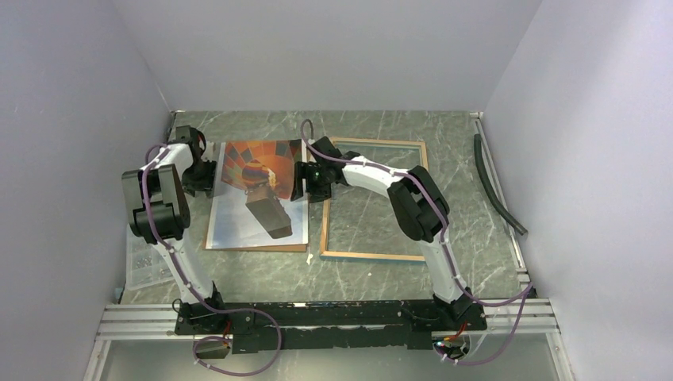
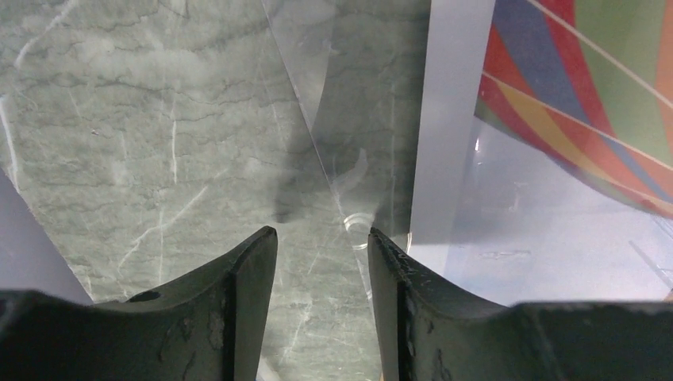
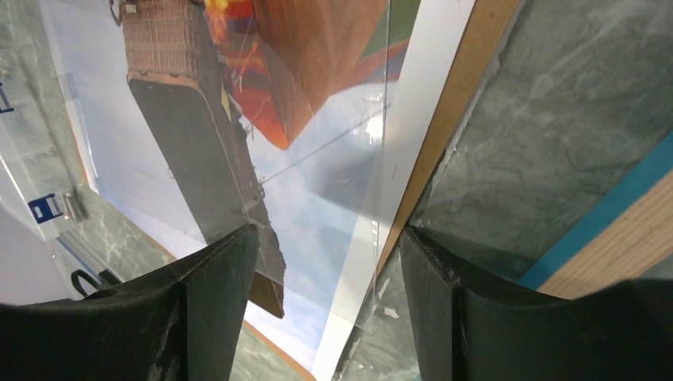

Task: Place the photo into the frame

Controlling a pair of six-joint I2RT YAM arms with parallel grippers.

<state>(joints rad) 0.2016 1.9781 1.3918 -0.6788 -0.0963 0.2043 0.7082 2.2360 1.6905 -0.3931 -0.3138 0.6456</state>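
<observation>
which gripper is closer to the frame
Right. The right gripper hovers beside the left rail of the frame; the left gripper is past the left edge of the photo, farther away.

Top cam is sitting high behind the arms, looking down over the whole table (image 1: 357,274). Left wrist cam is hovering close, peering past its fingers (image 2: 238,305) at the photo (image 2: 555,230) and its left edge. Right wrist cam is looking down just as close at the photo's right edge plus the frame (image 3: 635,230). All three are sharing the photo.
</observation>
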